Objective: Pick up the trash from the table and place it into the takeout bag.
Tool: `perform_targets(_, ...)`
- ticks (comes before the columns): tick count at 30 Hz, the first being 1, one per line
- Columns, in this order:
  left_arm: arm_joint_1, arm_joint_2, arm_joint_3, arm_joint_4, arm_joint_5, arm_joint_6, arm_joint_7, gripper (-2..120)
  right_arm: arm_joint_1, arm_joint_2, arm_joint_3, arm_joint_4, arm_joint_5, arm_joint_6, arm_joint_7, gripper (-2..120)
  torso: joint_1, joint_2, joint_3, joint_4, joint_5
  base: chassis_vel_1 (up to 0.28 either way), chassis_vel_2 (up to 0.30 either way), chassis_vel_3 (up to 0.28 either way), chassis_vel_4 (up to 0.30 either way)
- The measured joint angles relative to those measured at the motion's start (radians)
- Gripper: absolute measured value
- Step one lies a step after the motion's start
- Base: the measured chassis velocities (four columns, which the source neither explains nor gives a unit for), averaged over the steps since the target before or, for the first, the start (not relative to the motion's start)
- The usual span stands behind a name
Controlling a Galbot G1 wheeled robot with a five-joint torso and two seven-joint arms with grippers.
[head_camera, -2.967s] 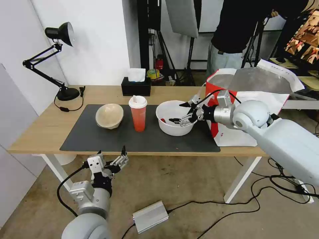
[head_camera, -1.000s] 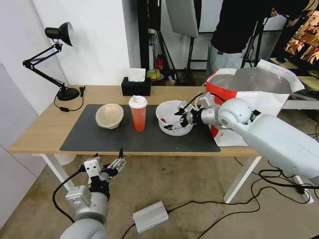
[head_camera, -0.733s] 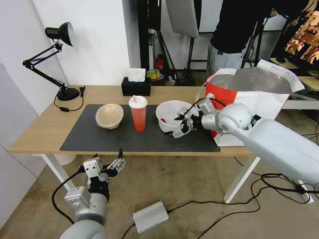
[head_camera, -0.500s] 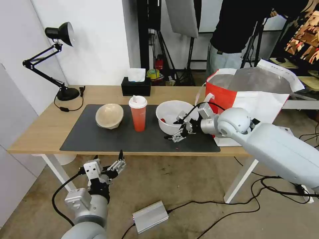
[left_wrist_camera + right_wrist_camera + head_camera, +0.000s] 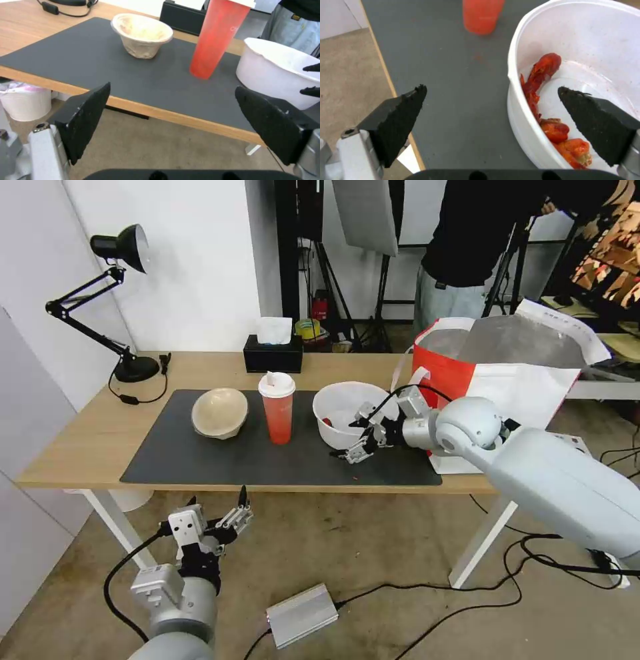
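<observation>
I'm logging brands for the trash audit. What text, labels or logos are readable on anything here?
None can be read.
Red cup: faint white mark, too blurred to read.
Takeout bag: grey print along its open flap, too small to read.

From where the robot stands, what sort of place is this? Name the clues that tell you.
Probably a studio or lab set up for recording: a light-wood table staged with a takeout bag, a desk lamp, and tripods and lighting stands behind it.
</observation>
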Motion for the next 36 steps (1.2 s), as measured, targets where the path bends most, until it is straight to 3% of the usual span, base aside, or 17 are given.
perform_targets(36,-0.011,-0.006,0.004,0.017,0.002,-0.011,0.003,100,0.098,0.108,-0.066,-0.206,-0.008,0.014,-0.039,100,0.000,0.000,0.000,0.0000,0.0000,0.000,0.000,0.000,0.000)
